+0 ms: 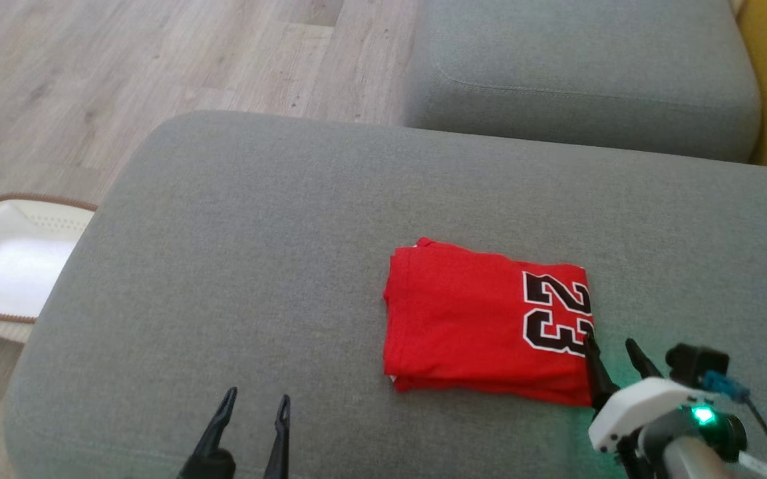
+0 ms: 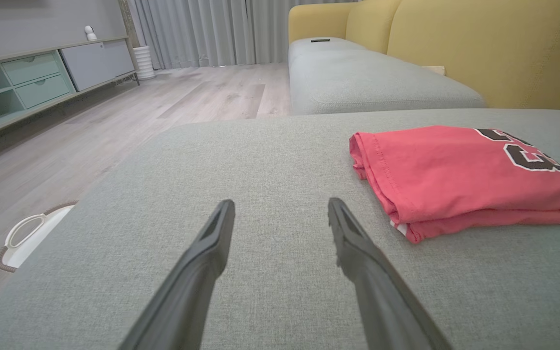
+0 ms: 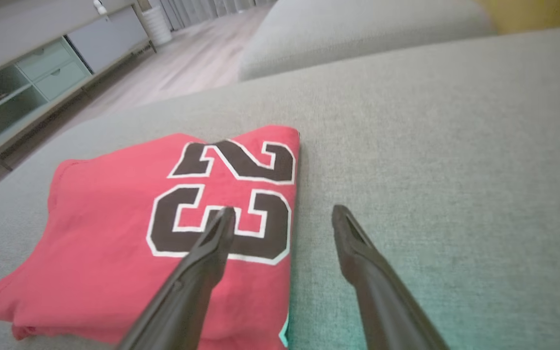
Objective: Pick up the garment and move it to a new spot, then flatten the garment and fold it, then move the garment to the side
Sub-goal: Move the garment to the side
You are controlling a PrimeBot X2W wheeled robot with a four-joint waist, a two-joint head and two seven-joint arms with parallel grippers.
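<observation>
Head view: the folded red cloth jersey with a black number (image 1: 483,319) lies right of middle on the grey fabric sofa cushion (image 1: 257,233). The left gripper (image 1: 258,396), well apart, and the right gripper (image 1: 609,341), at its right edge, both gape wide and empty. Left wrist view: the stacked layers look soft and light, so pinch them all together. Right wrist view: fingers (image 3: 202,262) straddle that edge, with bare cushion beyond offering room.
</observation>
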